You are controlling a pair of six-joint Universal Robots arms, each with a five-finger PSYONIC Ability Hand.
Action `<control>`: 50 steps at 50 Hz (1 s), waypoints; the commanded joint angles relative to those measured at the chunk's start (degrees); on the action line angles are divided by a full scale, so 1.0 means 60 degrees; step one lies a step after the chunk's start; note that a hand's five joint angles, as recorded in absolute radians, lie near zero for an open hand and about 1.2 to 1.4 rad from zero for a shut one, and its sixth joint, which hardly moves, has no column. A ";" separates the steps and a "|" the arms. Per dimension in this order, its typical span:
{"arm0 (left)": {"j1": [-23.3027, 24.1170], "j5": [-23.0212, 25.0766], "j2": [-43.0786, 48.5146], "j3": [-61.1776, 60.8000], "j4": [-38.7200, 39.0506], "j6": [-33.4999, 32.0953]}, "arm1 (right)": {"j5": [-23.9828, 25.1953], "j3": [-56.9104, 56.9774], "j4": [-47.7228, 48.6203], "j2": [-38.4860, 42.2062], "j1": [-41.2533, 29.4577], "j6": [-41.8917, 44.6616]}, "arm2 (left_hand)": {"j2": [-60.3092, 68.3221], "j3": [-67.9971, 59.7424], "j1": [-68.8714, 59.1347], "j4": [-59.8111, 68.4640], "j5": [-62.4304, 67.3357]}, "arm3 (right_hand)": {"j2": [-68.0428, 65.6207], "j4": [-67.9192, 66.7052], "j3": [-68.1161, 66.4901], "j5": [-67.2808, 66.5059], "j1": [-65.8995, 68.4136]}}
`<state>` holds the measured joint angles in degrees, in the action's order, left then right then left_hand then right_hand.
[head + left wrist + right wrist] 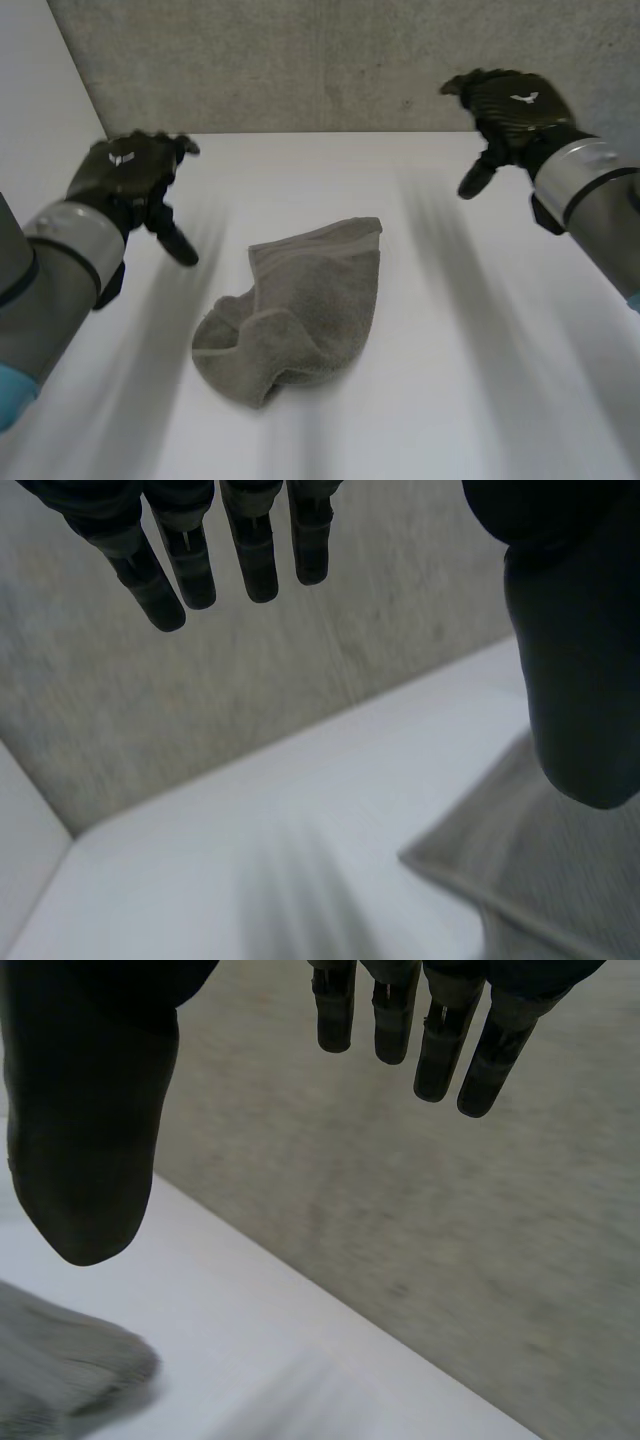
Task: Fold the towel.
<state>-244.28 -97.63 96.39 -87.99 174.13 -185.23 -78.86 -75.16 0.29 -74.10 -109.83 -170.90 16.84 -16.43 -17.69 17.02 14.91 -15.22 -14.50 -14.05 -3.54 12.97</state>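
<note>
A grey-green towel (296, 308) lies crumpled in a loose heap in the middle of the white table (470, 380). My left hand (130, 172) hovers above the table to the towel's left, fingers straight, holding nothing. My right hand (512, 108) hangs high at the far right, well away from the towel, also empty. In the left wrist view the fingers (255, 550) and thumb (580, 660) are spread, with a towel corner (540, 870) below the thumb. In the right wrist view the fingers (440, 1040) and thumb (85, 1110) stand apart above a towel edge (60, 1380).
A grey concrete wall (320, 60) runs along the table's far edge. A white side panel (40, 90) stands at the left.
</note>
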 commanded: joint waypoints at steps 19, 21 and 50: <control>0.0299 0.1213 0.1352 -0.3279 0.1228 -0.0109 | 0.1468 0.3460 -0.1206 0.5553 -0.2877 0.4372 | -0.0235 0.0166 0.0377 -0.0265 -0.1579 | 0.0408 0.0287 0.0213 0.0128 -0.0032; 0.0357 0.1213 0.1731 -0.3250 0.1228 -0.0095 | 0.1468 0.3562 -0.1235 0.5801 -0.2979 0.4489 | 0.0517 -0.0586 -0.0375 0.0487 -0.0827 | -0.2464 -0.2584 -0.2658 -0.2743 0.2839; -0.0010 0.0802 -0.0215 -0.1608 0.2004 -0.0050 | -0.0613 0.0287 0.0774 0.1016 -0.1471 0.3801 | 1.0527 -1.0596 -1.0384 1.0497 0.9182 | -1.0796 -1.0917 -1.0991 -1.1076 1.1172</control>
<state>-243.26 -92.01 98.35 -96.69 183.85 -185.50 -80.46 -61.15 2.53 -56.40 -122.20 -148.20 83.48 -88.22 -80.36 85.46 83.70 -73.12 -76.27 -75.90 -65.10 73.84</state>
